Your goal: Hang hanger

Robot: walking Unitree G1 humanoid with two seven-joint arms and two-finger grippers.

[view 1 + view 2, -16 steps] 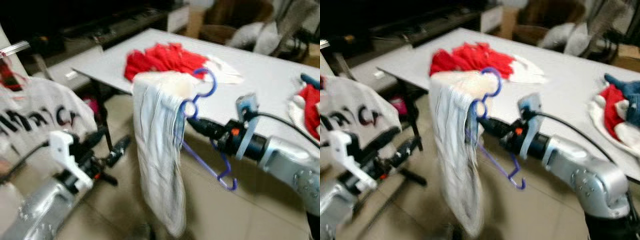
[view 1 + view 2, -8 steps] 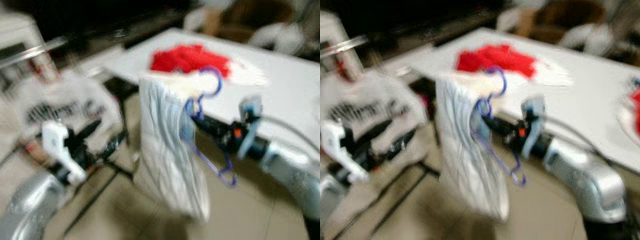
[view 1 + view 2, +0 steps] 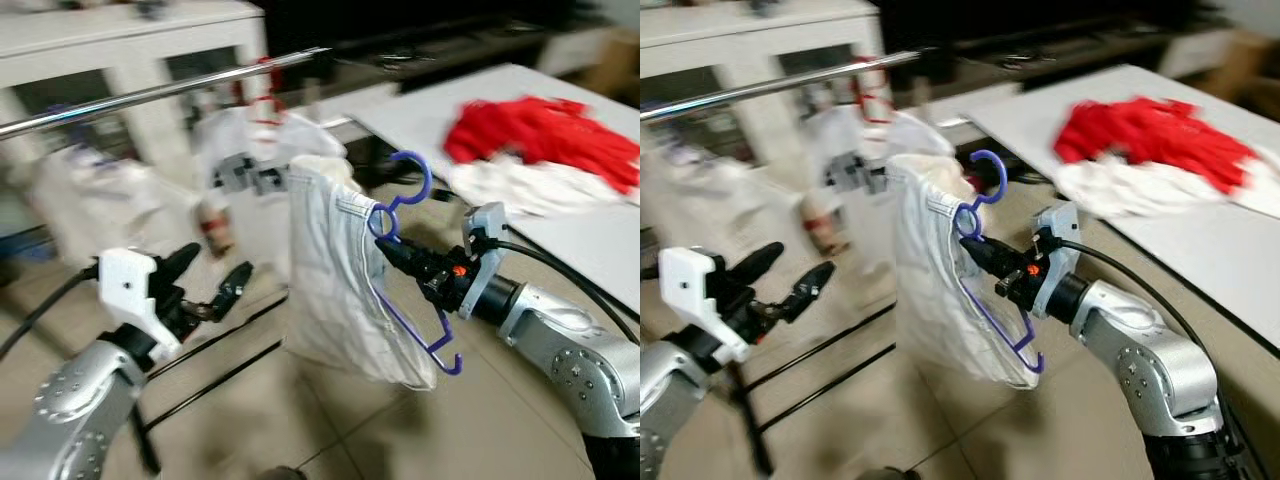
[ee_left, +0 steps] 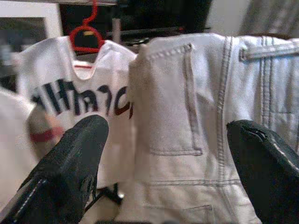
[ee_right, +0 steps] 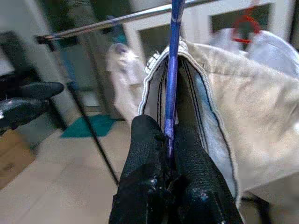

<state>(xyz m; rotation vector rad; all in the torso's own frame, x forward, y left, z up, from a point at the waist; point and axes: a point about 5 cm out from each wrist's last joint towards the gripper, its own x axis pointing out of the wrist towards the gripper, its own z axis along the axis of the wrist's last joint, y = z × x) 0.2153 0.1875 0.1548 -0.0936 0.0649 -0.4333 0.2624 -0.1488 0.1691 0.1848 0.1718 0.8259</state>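
Ideally, with the right claw [image 3: 385, 245] clamped on the blue plastic hanger [image 3: 410, 195] draped with pale denim trousers [image 3: 335, 290], below the shiny metal rail [image 3: 160, 93], the hook should rise above that rail while the open, empty left claw [image 3: 215, 285] stays clear.

The right arm reaches forward and to the left across the robot's front, the silver forearm slightly raised. The right gripper [image 3: 385, 250] points up and to the left, and its two black fingers [image 5: 149, 154] are pressed together, with a thin blue hanger [image 3: 405, 255] pinched between them near its neck. The left arm is bent and lifted at the robot's left side, the wrist turned to the right. The left gripper [image 3: 210, 285] has its two black fingers [image 4: 77, 163] spread wide apart and holds nothing.
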